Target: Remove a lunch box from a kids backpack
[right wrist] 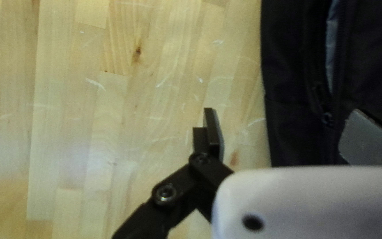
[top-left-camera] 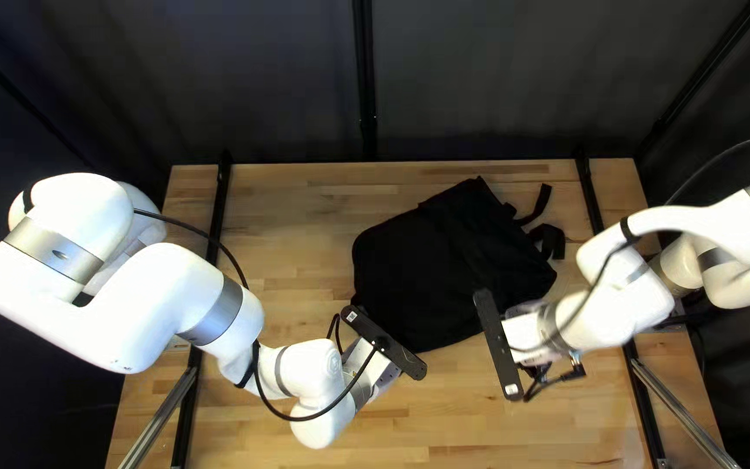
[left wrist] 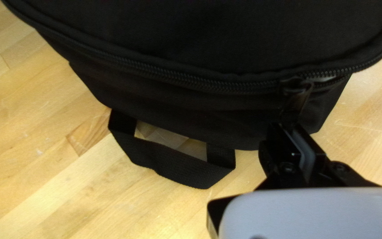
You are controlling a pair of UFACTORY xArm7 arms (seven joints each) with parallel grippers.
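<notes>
A black backpack (top-left-camera: 444, 260) lies on the table, its straps toward the far right. My left gripper (top-left-camera: 373, 375) is at its near left edge, fingertips hidden in the top left view. In the left wrist view my left gripper (left wrist: 295, 128) is shut on a zipper pull (left wrist: 300, 99) of the backpack (left wrist: 191, 40). My right gripper (top-left-camera: 524, 332) is by the bag's near right side. Seen from its wrist, my right gripper (right wrist: 290, 132) stands open, one finger over bare wood, the other over the backpack (right wrist: 288, 124), where pale lining (right wrist: 331, 44) shows through a parted zipper. No lunch box is visible.
A webbing loop handle (left wrist: 169, 163) sticks out from the backpack over the wood beside my left gripper. Shoulder straps (top-left-camera: 549, 236) lie off the bag's far right side. Black rails (top-left-camera: 210, 252) run along both sides of the wooden table (top-left-camera: 305, 208).
</notes>
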